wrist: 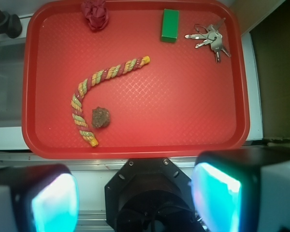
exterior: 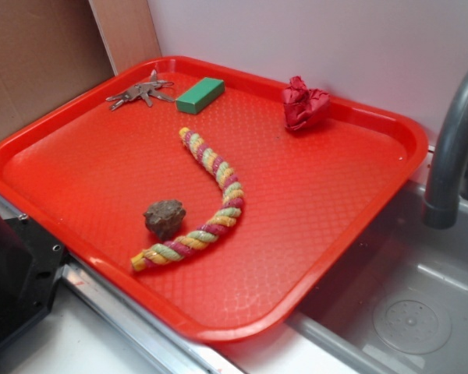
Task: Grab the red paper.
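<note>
Red paper [wrist: 95, 14], a crumpled wad, sat at the red tray's [wrist: 135, 145] far edge, untouched. The hand [wrist: 135, 193] hovered well back, fingers apart; it should descend centred, straddling the wad, clear of the rim.

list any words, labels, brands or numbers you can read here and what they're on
None can be read in either view.
The green block, the red paper, the rope, the rock and the tray show no print.
The keys may carry stamped marks, but they are too small to tell.
</note>
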Tool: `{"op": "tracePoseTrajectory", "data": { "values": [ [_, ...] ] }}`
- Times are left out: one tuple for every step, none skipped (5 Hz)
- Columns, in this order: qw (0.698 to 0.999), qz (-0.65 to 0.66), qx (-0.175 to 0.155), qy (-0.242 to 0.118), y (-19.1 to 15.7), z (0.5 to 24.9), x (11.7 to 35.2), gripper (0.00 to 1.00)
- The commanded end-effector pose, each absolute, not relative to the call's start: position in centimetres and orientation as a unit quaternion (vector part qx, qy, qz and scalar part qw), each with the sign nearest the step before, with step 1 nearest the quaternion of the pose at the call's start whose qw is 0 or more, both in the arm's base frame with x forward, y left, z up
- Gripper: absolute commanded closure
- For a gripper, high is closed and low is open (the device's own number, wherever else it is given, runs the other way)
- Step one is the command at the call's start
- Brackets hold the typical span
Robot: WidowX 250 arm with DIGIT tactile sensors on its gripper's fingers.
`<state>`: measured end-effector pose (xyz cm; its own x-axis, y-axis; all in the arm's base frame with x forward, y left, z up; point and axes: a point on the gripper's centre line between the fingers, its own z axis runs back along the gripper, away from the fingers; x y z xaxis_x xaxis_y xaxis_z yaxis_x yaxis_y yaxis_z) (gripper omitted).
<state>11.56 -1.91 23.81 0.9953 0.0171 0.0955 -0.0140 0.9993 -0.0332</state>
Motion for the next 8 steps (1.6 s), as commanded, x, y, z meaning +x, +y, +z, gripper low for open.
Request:
{"op": "tracePoseTrajectory", "data": {
  "values": [
    [0.999,0.008,-0.016,-0.048,-1.9,23.8,11.6,0.00],
    [0.999,0.008,-0.016,-0.048,-1.9,23.8,11.6,0.00],
    [0.999,0.008,-0.016,-0.048,-1.9,23.8,11.6,0.00],
    [0.999,0.008,-0.016,-0.048,-1.9,23.8,11.6,0.00],
    [0.999,0.008,-0.016,-0.048,-1.9,23.8,11.6,0.00],
    [0.994,0.063,0.005,-0.087,-1.5,20.1,16.3,0.00],
    [0.991,0.084,0.004,-0.107,-1.7,17.5,19.9,0.00],
    [0.989,0.092,0.012,-0.118,-1.5,14.6,22.8,0.00]
  ]
}}
